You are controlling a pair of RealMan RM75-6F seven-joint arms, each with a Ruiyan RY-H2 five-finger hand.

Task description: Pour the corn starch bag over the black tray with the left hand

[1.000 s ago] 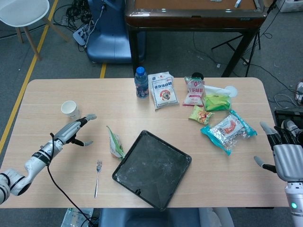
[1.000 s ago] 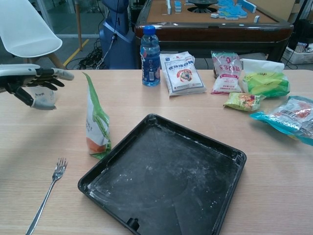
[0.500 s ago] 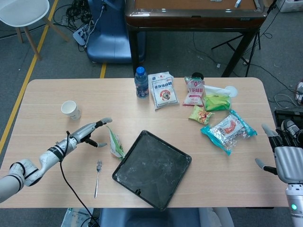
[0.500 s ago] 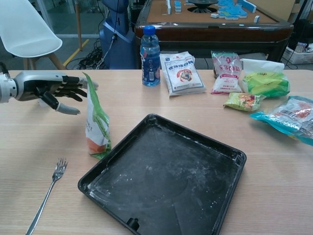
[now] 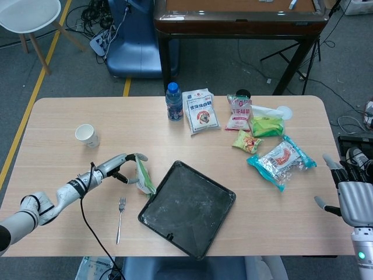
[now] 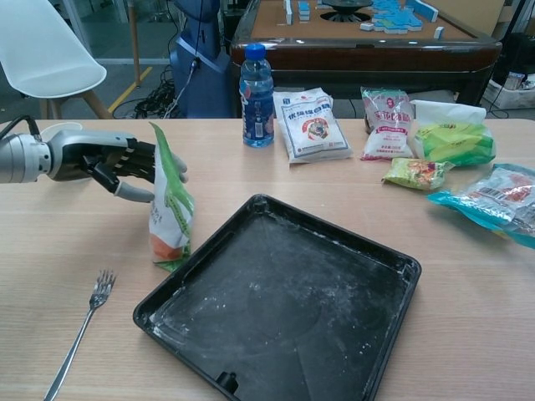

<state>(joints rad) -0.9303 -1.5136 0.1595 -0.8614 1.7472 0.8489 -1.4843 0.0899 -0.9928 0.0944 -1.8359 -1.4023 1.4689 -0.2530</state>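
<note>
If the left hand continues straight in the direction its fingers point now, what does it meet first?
Almost at once, the upright green-and-white corn starch bag: the left hand reaches toward its upper part, fingers spread around it and apparently touching. Beyond it lies the black rectangular tray.

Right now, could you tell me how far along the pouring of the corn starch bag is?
Done: the left hand is at the bag, fingers on either side of its upper part. In hand: the grasp; whether it is firm yet I cannot tell. The bag stands upright on the table beside the tray. Left: lifting it, carrying it over the tray and tipping it. The white dusting on the tray cannot be tied to this bag.
</note>
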